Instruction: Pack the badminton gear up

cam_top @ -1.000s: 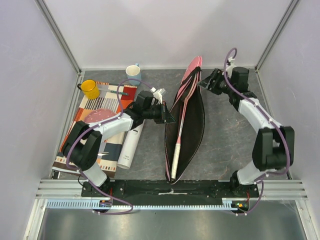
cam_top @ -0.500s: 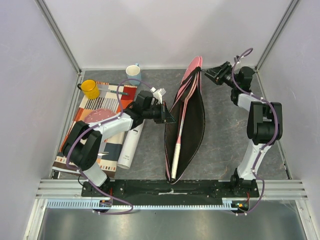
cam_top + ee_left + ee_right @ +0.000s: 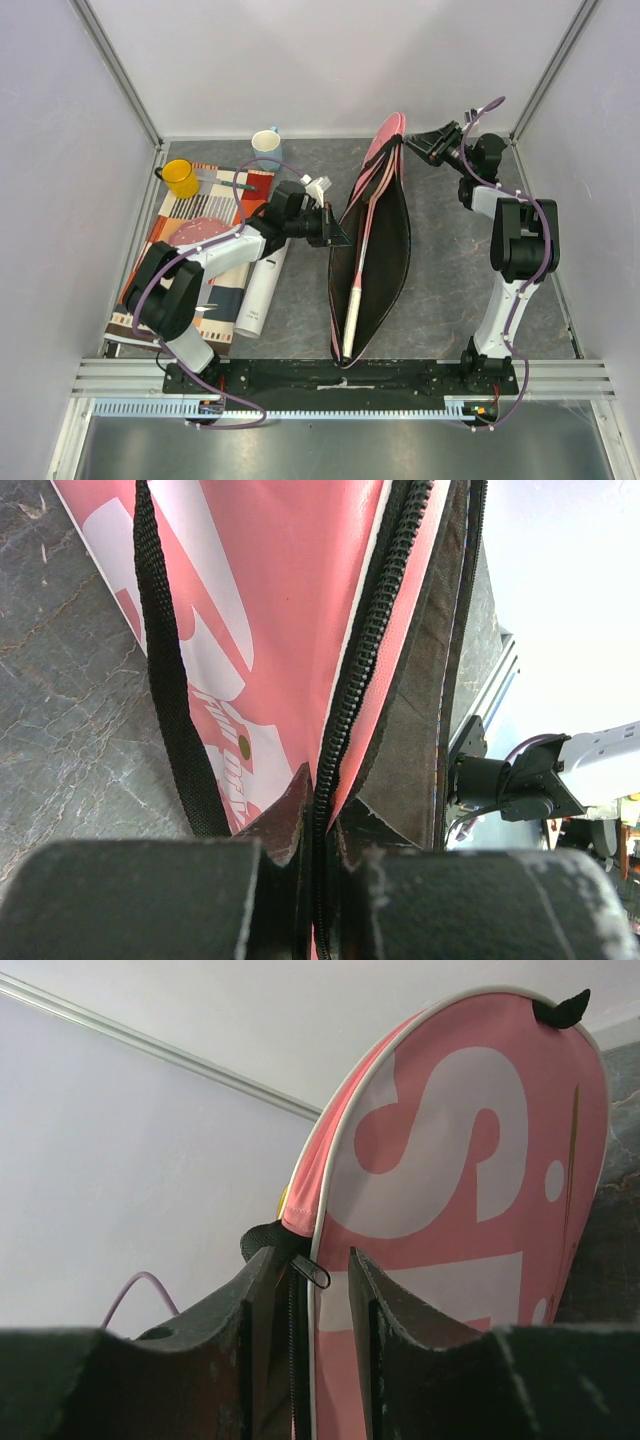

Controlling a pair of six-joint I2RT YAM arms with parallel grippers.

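The pink "SPORT" racket bag (image 3: 385, 235) lies open in the middle of the table, with one racket inside and its white handle (image 3: 351, 325) toward me. My left gripper (image 3: 336, 229) is shut on the bag's left zipper edge (image 3: 322, 780). My right gripper (image 3: 417, 148) is at the bag's far top end. Its jaws stand apart around the zipper pull (image 3: 313, 1271), with the bag's pink face (image 3: 470, 1210) just beyond. A round pink plate lies on the mat under my left arm. The long white tube (image 3: 257, 298) lies beside the mat.
A striped mat (image 3: 190, 265) with cutlery covers the left side. A yellow mug (image 3: 181, 178) and a blue mug (image 3: 266, 144) stand at the back left. Metal frame posts and white walls close in the back and sides.
My right arm has folded back and its gripper has moved up to the bag's far top end. The left arm and the bag have not moved.
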